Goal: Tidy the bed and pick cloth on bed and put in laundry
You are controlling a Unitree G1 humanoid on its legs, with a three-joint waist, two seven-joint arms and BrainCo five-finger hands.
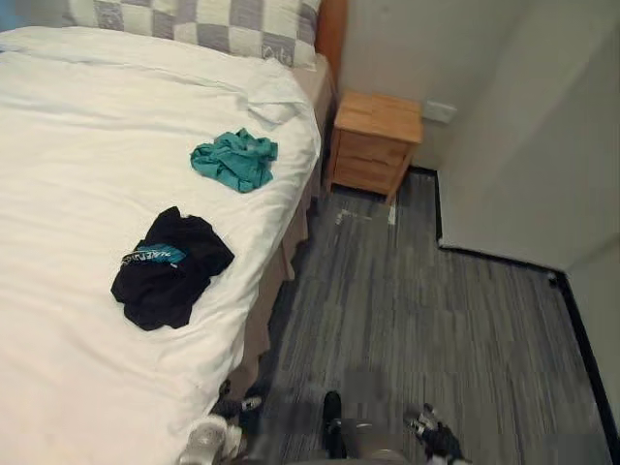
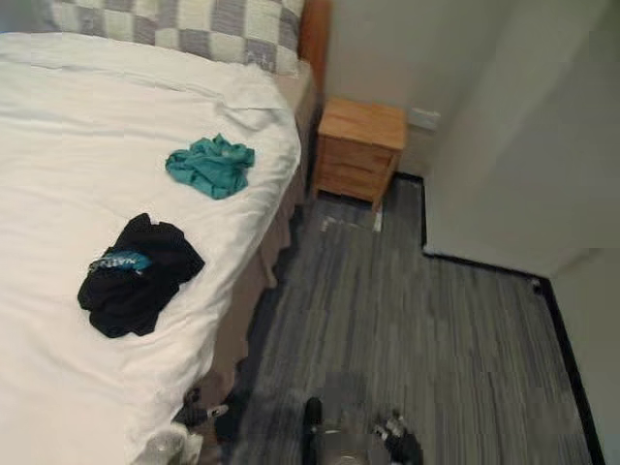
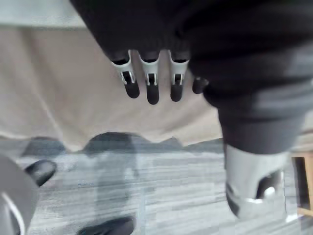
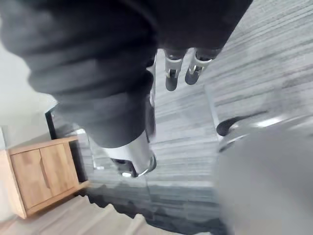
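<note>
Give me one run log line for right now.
teal cloth: on bed | black cloth: on bed, apart | left hand: open, empty | right hand: open, empty | pickup: not begun

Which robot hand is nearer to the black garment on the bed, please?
Left. The left robot hand hangs by the bed skirt, near the black garment; the right robot hand hangs over the floor, farther off.

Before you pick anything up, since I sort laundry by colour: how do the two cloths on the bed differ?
The teal cloth is plain blue-green; the black cloth is dark with a light blue band. The black cloth spreads wider than the teal cloth. The teal cloth lies nearer the pillow, the black cloth farther from it. Both lie crumpled on the white duvet.
</note>
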